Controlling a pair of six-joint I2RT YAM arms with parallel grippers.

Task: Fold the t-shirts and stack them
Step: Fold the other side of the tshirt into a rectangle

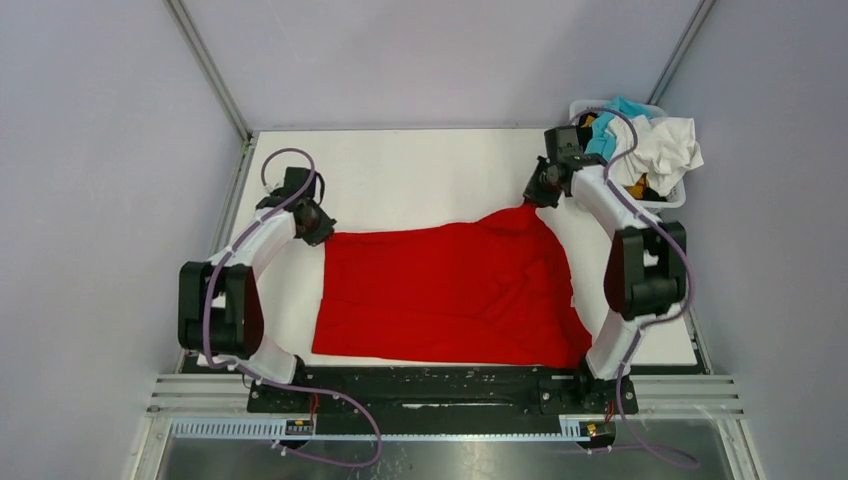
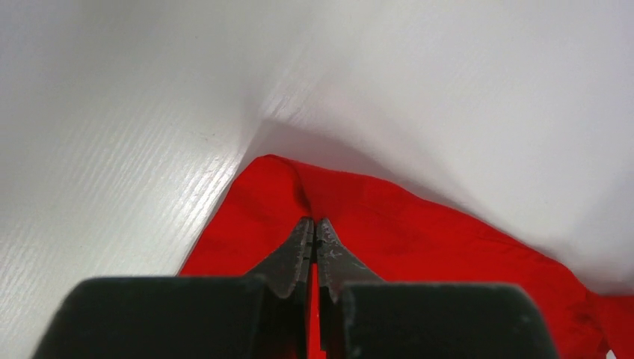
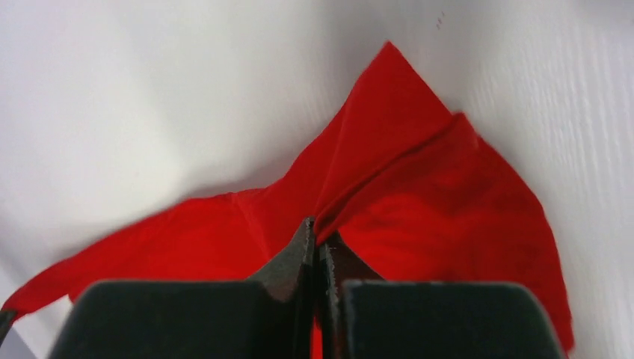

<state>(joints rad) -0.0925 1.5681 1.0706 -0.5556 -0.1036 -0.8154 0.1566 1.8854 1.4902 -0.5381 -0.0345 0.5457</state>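
The bright red soft cloth t-shirt lies spread across the middle of the white tabletop. Its near edge runs along the arms' bases, and its far edge climbs from a flat left corner to a raised peak at far right. The left hand is clamped fully closed on the far left corner, with a thin fold of red cloth pinched between its toothed fingers. The right hand is closed just as tight on a ridge of cloth at the far right corner, which tents up toward it. Gripping both far corners at once looks like the set-up for drawing the shirt taut or carrying its far edge toward the near one for a first fold. At the tabletop's far right corner, just beyond the right arm, a white plastic lattice basket holds a crumpled white t-shirt, a teal-blue t-shirt and a scrap of mustard-yellow cloth, probably waiting their turn.
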